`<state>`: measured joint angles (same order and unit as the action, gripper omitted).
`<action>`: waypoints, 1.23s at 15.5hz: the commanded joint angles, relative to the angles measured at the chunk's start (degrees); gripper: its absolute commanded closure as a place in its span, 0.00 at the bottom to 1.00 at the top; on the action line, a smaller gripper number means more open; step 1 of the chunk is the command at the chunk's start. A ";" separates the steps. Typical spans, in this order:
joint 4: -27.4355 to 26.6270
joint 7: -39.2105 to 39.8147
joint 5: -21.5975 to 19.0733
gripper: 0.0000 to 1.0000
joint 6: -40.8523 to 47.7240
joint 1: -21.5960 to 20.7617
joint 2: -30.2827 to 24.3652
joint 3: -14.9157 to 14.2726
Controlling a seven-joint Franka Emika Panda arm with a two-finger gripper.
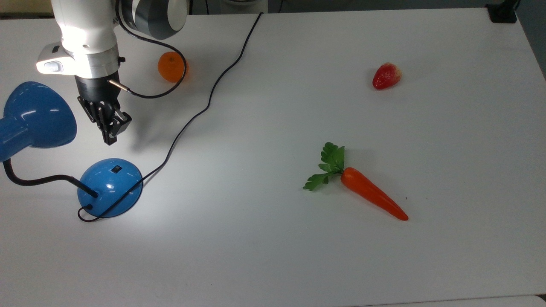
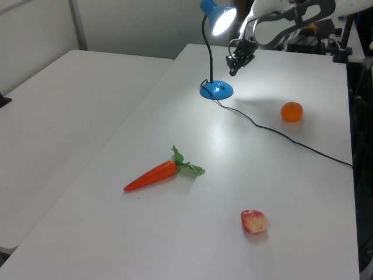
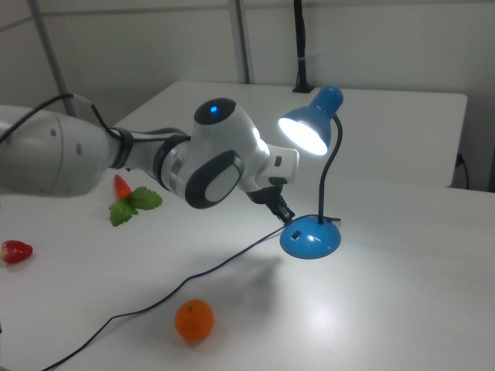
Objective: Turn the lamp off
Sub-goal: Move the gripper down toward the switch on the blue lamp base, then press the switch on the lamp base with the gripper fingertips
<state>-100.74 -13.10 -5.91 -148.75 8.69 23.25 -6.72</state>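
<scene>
The blue lamp stands at the top view's left, its bell shade (image 1: 36,115) lit and throwing a bright patch on the table. A black bendy neck (image 1: 34,181) joins the shade to the round domed base (image 1: 110,187), which carries a small black switch (image 1: 116,169). My gripper (image 1: 111,137) hangs shut and holds nothing, a short way above the base in the top view. In the right view the gripper (image 3: 287,218) hovers just beside and above the base (image 3: 311,239). The left view has the gripper (image 2: 232,70) slightly above the base (image 2: 216,90), under the glowing shade (image 2: 223,20).
The lamp's black cord (image 1: 204,106) snakes from the base to the table's far edge. An orange (image 1: 170,68) lies behind my arm's cable, a strawberry (image 1: 386,76) at the top view's upper right, and a carrot (image 1: 371,194) in the middle right.
</scene>
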 commanded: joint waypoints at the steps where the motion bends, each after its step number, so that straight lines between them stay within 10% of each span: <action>1: 0.45 -1.75 -0.07 0.91 -8.04 -1.31 4.34 -0.23; 19: 4.41 -2.02 1.69 0.91 -8.40 -1.48 8.74 -0.23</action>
<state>-97.30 -13.69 -5.32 -156.77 7.80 31.33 -6.57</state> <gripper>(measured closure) 0.912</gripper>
